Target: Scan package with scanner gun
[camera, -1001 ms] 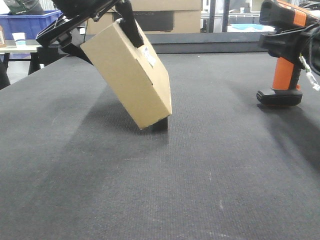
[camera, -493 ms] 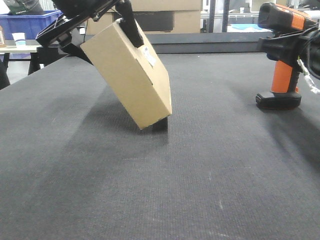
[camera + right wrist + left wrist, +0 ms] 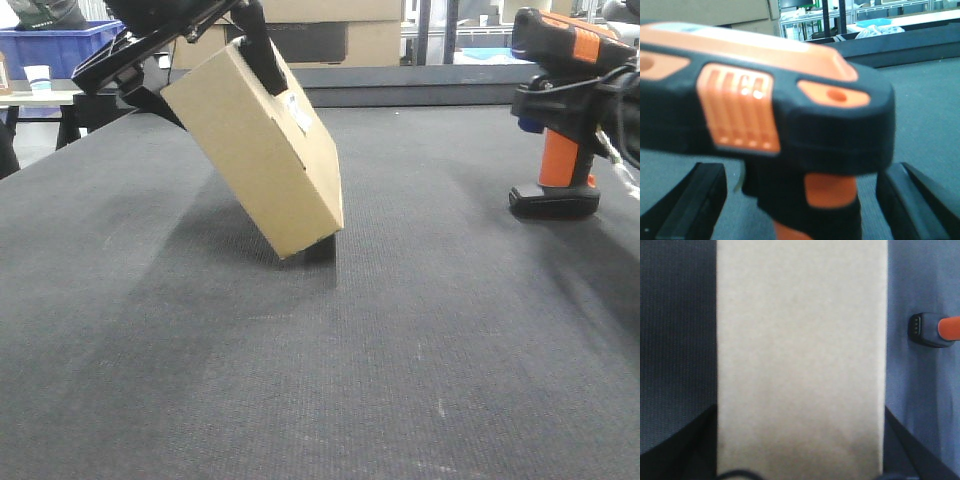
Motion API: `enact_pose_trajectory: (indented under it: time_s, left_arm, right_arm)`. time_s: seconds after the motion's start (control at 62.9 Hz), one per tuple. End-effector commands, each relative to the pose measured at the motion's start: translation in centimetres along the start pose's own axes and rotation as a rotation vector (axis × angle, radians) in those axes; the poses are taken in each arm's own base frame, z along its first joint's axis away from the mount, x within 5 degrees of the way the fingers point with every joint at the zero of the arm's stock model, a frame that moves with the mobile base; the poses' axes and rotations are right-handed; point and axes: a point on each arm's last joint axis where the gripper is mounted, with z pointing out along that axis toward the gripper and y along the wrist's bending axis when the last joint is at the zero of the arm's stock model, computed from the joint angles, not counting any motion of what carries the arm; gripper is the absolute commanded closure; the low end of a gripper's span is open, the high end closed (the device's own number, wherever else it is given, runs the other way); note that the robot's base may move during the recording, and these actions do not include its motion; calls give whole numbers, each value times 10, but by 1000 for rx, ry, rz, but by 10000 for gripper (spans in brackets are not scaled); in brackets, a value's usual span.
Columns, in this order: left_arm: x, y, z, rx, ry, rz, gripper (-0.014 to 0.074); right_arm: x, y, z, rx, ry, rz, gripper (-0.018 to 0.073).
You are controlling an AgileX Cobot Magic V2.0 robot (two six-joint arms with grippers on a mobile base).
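**Exterior front-facing view: package held tilted, scanner gun to its side**

Nearest the camera, bare dark table mat (image 3: 400, 380) lies in front of the package (image 3: 262, 150). The package, a plain cardboard carton, is tilted on one lower corner, which touches the mat. A white label (image 3: 298, 112) shows on its side face. At the package's raised end the left gripper (image 3: 222, 97) pinches it across the left and right side faces. In the left wrist view the package's broad face fills the middle of the frame.

To the right of the package, well apart, the scanner gun (image 3: 560, 110) stands upright with the right gripper (image 3: 802, 200) open about its neck. Its foot rests on the mat. Behind the package are stacked cartons (image 3: 375, 42) and a blue crate (image 3: 55, 45).

The package is judged light and stiff, though its walls would dent under hard pressure, and its matte board should not slip. A hold across the narrow thickness near one end suits it and leaves the label uncovered. The gun looks hard and top-heavy, so it is best held just below the head.
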Motion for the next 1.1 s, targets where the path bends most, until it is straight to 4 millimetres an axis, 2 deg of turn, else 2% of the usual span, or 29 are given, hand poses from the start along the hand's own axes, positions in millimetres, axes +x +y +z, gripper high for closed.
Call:
enact_pose_trajectory:
  time_s: [0.0,0.159,0.35,0.509,0.763,0.986,1.081]
  left_arm:
    - [-2,-5,-3,22,-25,1,708]
    - [-4,-6,-6,16,-36,41,708]
    - [-19,-1,-28,-50,-40,140,708]
    - [-38,26,-54,-223,-40,183,708]
    - [-57,85,-77,-427,-51,124,708]
    - [-66,101,-85,-504,-116,149,708]
    - [-65,103,-80,-505,-82,137,708]
  right_arm:
    - [-6,-2,-8,-6,-31,-6,49]
    - [-6,-6,-23,-5,-21,-13,49]
    - [-13,-7,-45,-51,-17,-35,50]
    - [-22,-9,-72,-93,-22,-51,52]
    - [-32,-17,-111,-93,-12,-42,52]
    - [-32,-19,-119,-94,26,-39,52]
    - [-31,-19,-119,-93,42,-40,52]
